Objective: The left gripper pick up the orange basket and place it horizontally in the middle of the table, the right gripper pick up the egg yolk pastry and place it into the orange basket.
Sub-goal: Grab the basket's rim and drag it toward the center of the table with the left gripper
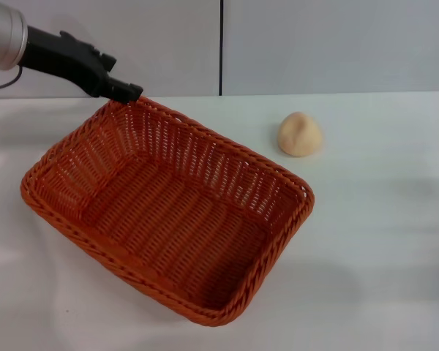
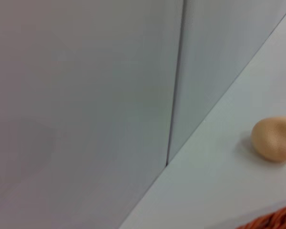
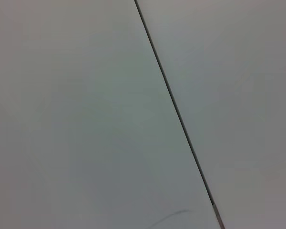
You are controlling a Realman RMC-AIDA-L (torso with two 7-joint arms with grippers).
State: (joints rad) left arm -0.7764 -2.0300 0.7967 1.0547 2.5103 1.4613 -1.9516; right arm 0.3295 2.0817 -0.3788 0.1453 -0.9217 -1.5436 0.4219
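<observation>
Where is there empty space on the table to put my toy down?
The table is bare on the robot's right of the basket, in front of the pastry. There is also a bare strip between the basket and the pastry. It is crowded at the basket's far corner, where the left gripper sits at the rim.

The orange basket (image 1: 168, 212) sits on the counter (image 1: 380, 241), turned at an angle, and its far corner is touching the fingers (image 1: 124, 91) of the left gripper (image 1: 121, 91). The egg yolk pastry (image 1: 300, 134) lies on the counter to the right of the fingers, apart from the basket, near the back wall (image 1: 314, 44).
</observation>
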